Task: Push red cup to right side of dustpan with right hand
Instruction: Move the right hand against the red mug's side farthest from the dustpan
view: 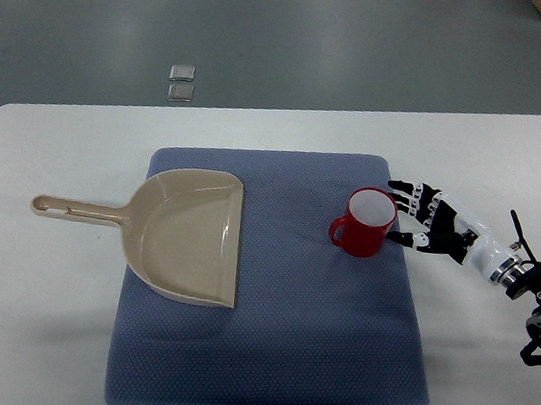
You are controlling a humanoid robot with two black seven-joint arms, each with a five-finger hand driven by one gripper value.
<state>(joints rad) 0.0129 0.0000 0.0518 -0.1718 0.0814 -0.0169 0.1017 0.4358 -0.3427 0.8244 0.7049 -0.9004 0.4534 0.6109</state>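
On the blue mat [264, 357], the right hand [427, 217], fingers spread and empty, touches the red cup [365, 225] right of the dustpan [185, 237].

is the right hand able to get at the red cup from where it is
Likely yes. The right hand is already at the red cup's right side, fingers spread, seemingly touching it. Nothing lies between them; the dustpan sits apart to the cup's left on the mat.

Dustpan [184, 242] left on mat [262, 376]; cup [363, 224] right of it; robot hand [426, 219] beside cup.
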